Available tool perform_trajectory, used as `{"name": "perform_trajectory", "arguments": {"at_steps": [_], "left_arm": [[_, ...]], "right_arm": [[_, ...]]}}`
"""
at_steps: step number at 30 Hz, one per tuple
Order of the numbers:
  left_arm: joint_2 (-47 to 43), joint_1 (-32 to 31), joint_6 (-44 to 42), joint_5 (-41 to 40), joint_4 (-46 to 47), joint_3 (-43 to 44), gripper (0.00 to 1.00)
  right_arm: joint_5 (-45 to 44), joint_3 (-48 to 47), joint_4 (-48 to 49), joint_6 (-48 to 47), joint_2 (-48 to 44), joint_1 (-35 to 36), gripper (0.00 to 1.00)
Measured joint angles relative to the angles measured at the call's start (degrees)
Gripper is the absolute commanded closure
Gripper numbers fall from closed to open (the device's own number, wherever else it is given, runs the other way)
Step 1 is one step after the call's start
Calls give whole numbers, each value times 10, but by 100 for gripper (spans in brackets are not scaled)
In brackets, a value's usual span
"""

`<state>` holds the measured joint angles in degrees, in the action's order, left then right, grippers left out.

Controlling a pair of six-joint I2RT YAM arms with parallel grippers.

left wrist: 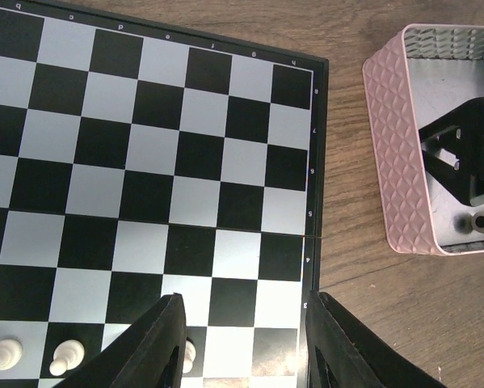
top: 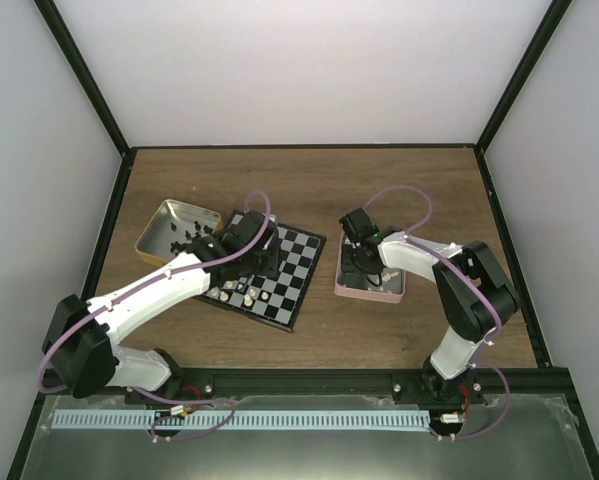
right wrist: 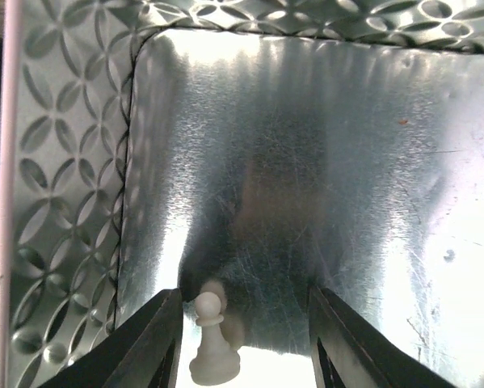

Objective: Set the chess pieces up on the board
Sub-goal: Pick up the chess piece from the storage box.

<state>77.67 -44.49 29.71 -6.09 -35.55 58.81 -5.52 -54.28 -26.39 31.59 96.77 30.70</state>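
Right gripper (right wrist: 243, 339) is hovering in pink tin (right wrist: 64, 202), jaws apart around white pawn (right wrist: 213, 347) at lower left, likely lining up a pick; left gripper (left wrist: 246, 343) gaping over board (left wrist: 145, 162).

The table (top: 399, 190) is brown wood, matt, with the grain showing. The board (left wrist: 145, 162) is smooth, its pale chequers carrying a soft sheen and its dark rim slightly glossy. At the right of the left wrist view, the pink tin (left wrist: 387, 162) has a painted outer wall embossed with diamonds. Its inside is bare metal: a bright, finely scratched, mirror-like floor and walls stamped with a petal pattern. The white pawn (right wrist: 212, 343) looks like smooth, faintly glossy plastic. The right gripper (right wrist: 242, 293) has fingers (right wrist: 157, 347) of matt black plastic
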Motion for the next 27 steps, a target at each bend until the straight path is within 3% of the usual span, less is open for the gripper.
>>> {"name": "perform_trajectory", "arguments": {"at_steps": [5, 27], "left_arm": [[0, 0, 0, 1, 0, -2, 57], [0, 0, 0, 2, 0, -5, 57]], "right_arm": [[0, 0, 0, -1, 0, 6, 57], [-27, -1, -15, -24, 3, 31, 92]]}}
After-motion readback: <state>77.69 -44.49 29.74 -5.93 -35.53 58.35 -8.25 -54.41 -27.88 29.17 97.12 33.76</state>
